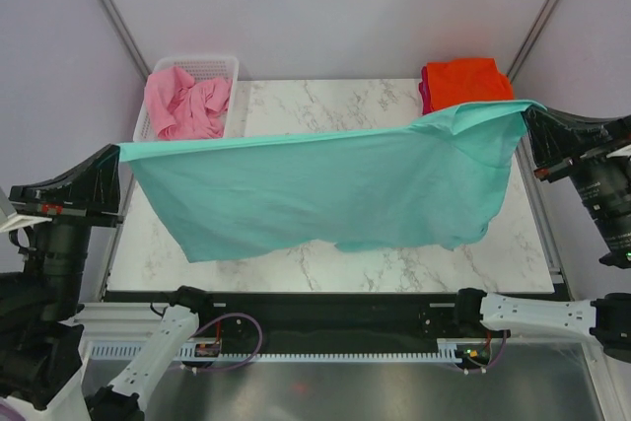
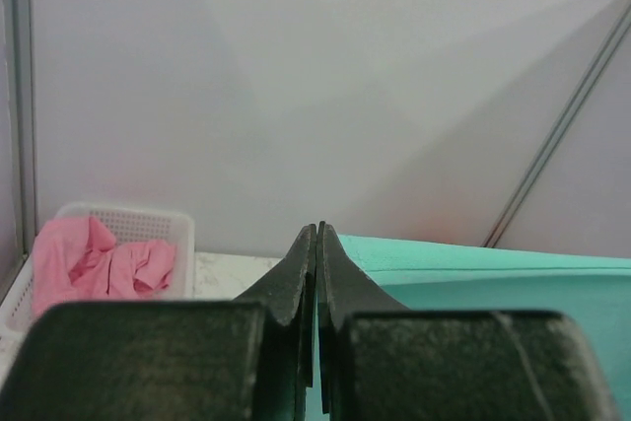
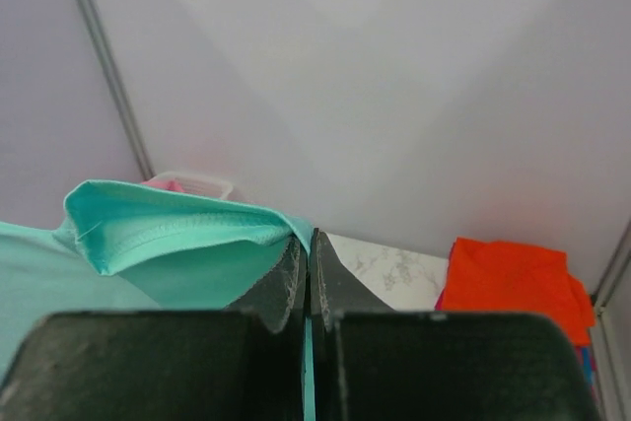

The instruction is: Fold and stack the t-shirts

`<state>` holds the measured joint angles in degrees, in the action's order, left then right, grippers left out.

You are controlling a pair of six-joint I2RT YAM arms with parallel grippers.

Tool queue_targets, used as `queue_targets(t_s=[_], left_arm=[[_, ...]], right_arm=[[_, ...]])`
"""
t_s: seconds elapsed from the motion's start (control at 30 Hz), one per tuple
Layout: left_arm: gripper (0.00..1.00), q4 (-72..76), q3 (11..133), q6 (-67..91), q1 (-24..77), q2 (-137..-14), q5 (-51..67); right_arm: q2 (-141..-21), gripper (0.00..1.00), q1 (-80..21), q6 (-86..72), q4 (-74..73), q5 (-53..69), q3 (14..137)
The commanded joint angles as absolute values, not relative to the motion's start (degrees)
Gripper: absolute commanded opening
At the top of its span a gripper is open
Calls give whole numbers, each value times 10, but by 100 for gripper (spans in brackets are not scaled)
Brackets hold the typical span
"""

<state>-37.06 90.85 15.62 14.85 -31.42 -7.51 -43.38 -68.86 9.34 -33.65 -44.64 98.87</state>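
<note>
Teal t-shirt: hung spread above the marble table, one top corner in each gripper.
Left gripper: jaws pressed together, pinching the left corner.
Right gripper: jaws clamped on the right corner.
Pink t-shirt: lay crumpled in the white basket.

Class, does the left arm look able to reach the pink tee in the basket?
Probably not: its fingers are shut on the teal tee. The pink tee in the basket is near and unblocked, but it must release first.
</note>
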Motion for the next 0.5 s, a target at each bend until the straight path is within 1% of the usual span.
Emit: queue_targets(t_s=[0.0, 0.07, 0.1, 0.13, 0.23, 0.3, 0.33, 0.37, 0.4, 0.43, 0.47], left_arm=[[2, -291, 911, 104, 147, -356, -80], [2, -290, 914, 99, 147, -406, -80], [2, -292, 915, 99, 147, -423, -81], [2, -292, 914, 101, 147, -465, -81], [2, -322, 925, 122, 147, -534, -96], [2, -337, 921, 136, 146, -600, -98], [2, -336, 913, 141, 144, -617, -98], [2, -335, 904, 146, 142, -640, -98], [2, -333, 890, 159, 133, -679, -94], [2, -330, 883, 167, 127, -705, -91], [2, -321, 875, 174, 120, -727, -84]], right_arm=[[-501, 0, -683, 209, -276, -534, 1044], [-533, 0, -690, 256, -245, -585, 1046], [-552, 0, -693, 311, -223, -628, 1028], [-555, 0, -695, 336, -149, -637, 1007], [-562, 0, -693, 392, -35, -634, 944], [-603, 0, -653, 390, -24, -601, 924], [-626, 0, -561, 330, -71, -566, 927], [-680, 0, -502, 271, -132, -519, 944], [-706, 0, -435, 225, -174, -447, 954], [-730, 0, -373, 180, -196, -328, 946], [-756, 0, -273, 120, -199, -265, 937]])
